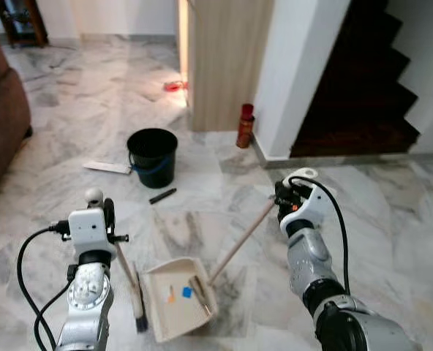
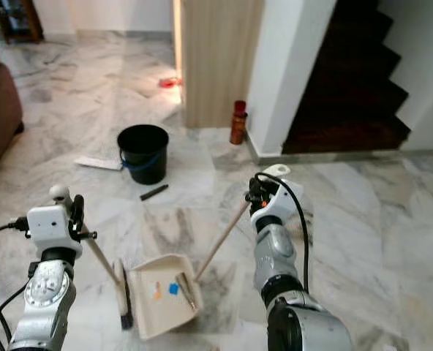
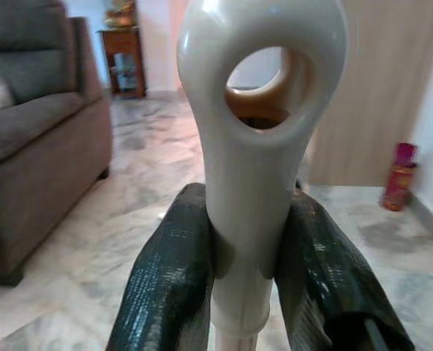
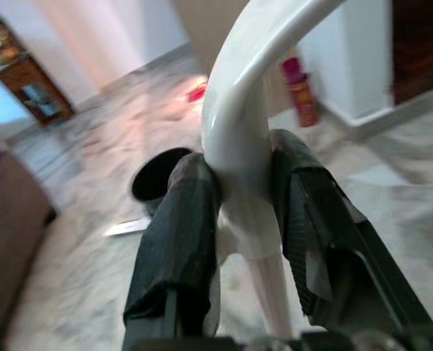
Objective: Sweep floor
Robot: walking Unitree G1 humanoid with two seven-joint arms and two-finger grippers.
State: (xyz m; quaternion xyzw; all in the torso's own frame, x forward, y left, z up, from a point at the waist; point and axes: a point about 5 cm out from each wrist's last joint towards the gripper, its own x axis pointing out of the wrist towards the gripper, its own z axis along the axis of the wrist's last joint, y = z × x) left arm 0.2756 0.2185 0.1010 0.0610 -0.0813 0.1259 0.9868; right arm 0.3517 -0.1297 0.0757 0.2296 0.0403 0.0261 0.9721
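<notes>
While gripped, broom point(image 1: 126, 274) and dustpan point(image 1: 178, 296).

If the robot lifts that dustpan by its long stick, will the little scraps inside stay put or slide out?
Probably they would shift. The cream dustpan looks like thin, light plastic, so it should lift easily. Its tray seems smooth and shallow, with the blue scrap and orange scrap lying loose. The right pincer grips only the handle's top end, so the pan may swing or tilt.

Cream dustpan point(image 1: 174, 298) held above marble floor point(image 1: 392, 212), black-bristled broom point(image 1: 132, 289) just beside it
</notes>
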